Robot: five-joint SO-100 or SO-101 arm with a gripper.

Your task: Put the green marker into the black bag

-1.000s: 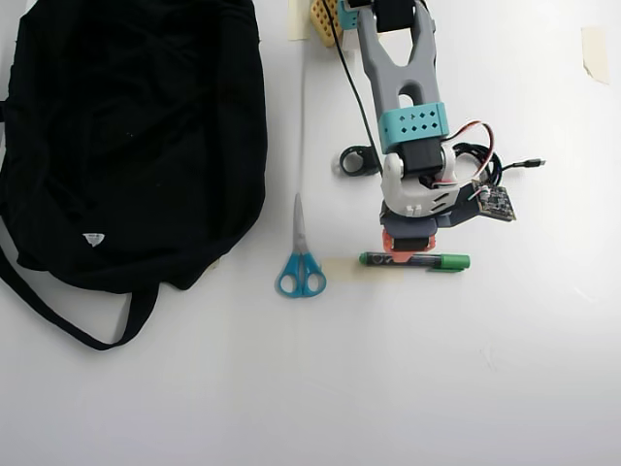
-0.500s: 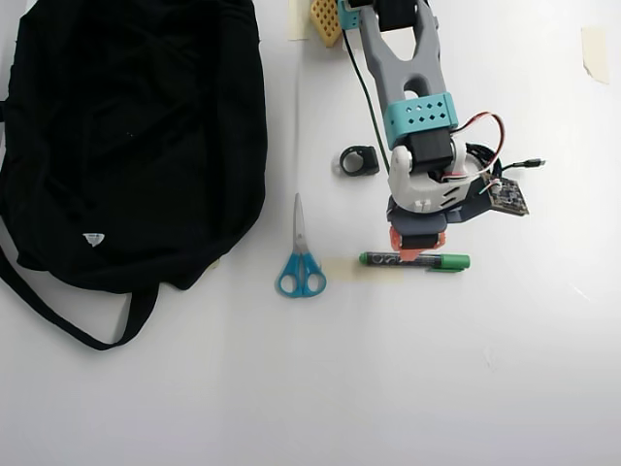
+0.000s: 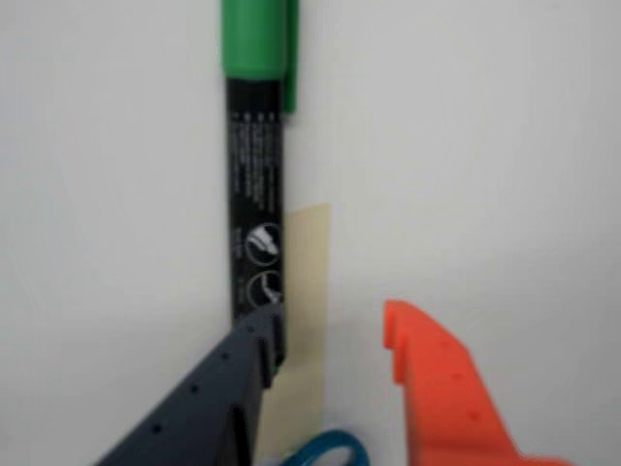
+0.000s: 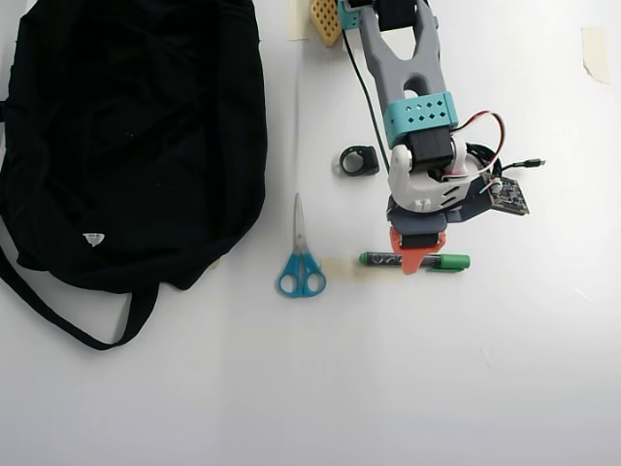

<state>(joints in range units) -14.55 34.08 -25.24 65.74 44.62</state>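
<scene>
Since half a second ago the orange finger has swung outward, so in the overhead view its tip now crosses the marker's barrel, while nothing else on the table has shifted. Going left to right in that view, the black bag lies flat at the far left, the blue-handled scissors sit between it and the arm, and the green marker lies flat on the white table, well apart from the bag. So the task looks barely begun: nothing is grasped or lifted, and the whole carry to the bag remains. In the wrist view the gripper stands spread: the marker runs top to bottom, its lower end meeting the dark finger at left, while the orange finger stands apart at right, a strip of tan tape between them.
</scene>
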